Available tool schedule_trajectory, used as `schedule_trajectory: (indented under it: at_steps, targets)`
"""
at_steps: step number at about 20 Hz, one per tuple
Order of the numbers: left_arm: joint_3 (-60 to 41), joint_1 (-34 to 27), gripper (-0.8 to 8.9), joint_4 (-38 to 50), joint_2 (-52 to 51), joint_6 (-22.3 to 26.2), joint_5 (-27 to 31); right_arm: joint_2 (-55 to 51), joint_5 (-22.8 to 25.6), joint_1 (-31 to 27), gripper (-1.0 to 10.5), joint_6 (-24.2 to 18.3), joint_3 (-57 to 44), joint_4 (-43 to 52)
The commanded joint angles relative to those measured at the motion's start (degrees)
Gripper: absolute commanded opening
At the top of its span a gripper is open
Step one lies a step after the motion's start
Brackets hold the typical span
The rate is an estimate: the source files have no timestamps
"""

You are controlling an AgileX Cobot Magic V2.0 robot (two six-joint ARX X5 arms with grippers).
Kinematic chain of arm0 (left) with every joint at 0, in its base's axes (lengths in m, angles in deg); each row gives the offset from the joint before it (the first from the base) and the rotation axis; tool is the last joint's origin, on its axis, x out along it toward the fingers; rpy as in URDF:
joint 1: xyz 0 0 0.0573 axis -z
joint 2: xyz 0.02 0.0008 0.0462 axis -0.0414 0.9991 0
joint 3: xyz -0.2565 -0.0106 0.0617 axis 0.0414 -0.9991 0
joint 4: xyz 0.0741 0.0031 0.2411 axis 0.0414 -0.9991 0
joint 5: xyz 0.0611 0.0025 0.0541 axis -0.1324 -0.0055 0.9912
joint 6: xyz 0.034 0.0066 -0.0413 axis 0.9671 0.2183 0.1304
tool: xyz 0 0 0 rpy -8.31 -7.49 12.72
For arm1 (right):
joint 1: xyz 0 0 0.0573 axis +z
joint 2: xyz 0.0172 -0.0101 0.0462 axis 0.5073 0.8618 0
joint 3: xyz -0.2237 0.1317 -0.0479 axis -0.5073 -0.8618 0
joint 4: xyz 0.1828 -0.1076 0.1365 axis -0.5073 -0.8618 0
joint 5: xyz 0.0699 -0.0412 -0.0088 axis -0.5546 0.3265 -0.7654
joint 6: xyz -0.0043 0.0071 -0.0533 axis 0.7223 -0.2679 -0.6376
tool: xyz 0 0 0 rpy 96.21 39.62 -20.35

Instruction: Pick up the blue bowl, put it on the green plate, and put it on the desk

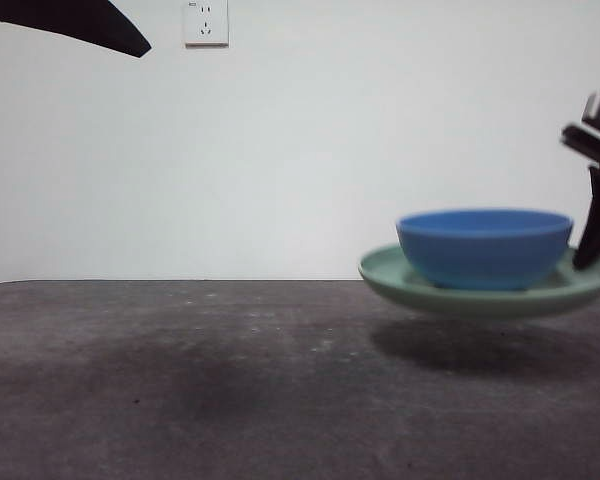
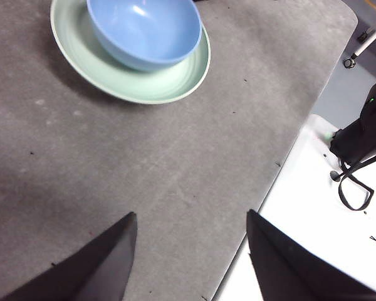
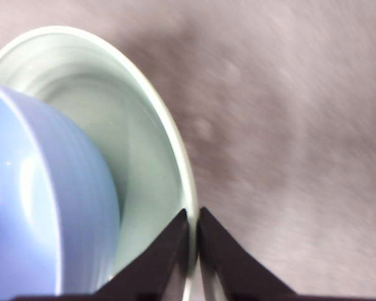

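The blue bowl (image 1: 485, 245) (image 2: 144, 31) (image 3: 37, 207) sits inside the green plate (image 1: 580, 285) (image 2: 144, 88) (image 3: 131, 157). In the front view the plate hangs a little above the desk (image 1: 230, 380) at the right, with its shadow below it. My right gripper (image 1: 590, 255) (image 3: 193, 244) is shut on the plate's rim on the right side, one jaw inside the rim and one outside. High at the left, far from the dishes, my left gripper (image 2: 191, 251) stands open and holds nothing. It shows as a black tip (image 1: 80, 20) at the front view's top left corner.
A white wall socket (image 1: 205, 22) is on the back wall. The left wrist view shows the desk's edge (image 2: 282, 169). Past that edge lies a white surface with a black strap (image 2: 354, 188) and part of a black arm base (image 2: 363, 125).
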Motion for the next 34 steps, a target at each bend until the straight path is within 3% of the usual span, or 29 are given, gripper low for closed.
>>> schedule_trajectory:
  at_steps: [1, 6, 17, 24, 34]
  targets:
    - [0.5, 0.4, 2.81, 0.6, 0.3, -0.1, -0.3, -1.6, -0.9, 0.6, 0.1, 2.8, 1.0, 0.9]
    - [0.5, 0.4, 2.81, 0.6, 0.3, -0.1, -0.3, -3.0, -1.4, 5.6, 0.1, 6.3, 2.0, 1.9]
    - [0.5, 0.4, 2.81, 0.2, 0.3, -0.1, -0.3, 2.1, 4.6, 21.8, 0.1, 16.7, 2.1, 14.0]
    - [0.5, 0.4, 2.81, 0.2, 0.3, -0.1, -0.3, 12.2, 4.8, 24.5, 0.1, 21.7, 2.1, 23.0]
    - [0.5, 0.4, 2.81, 0.2, 0.3, -0.2, -0.3, 17.4, 4.8, 24.8, 0.1, 21.9, 2.2, 23.3]
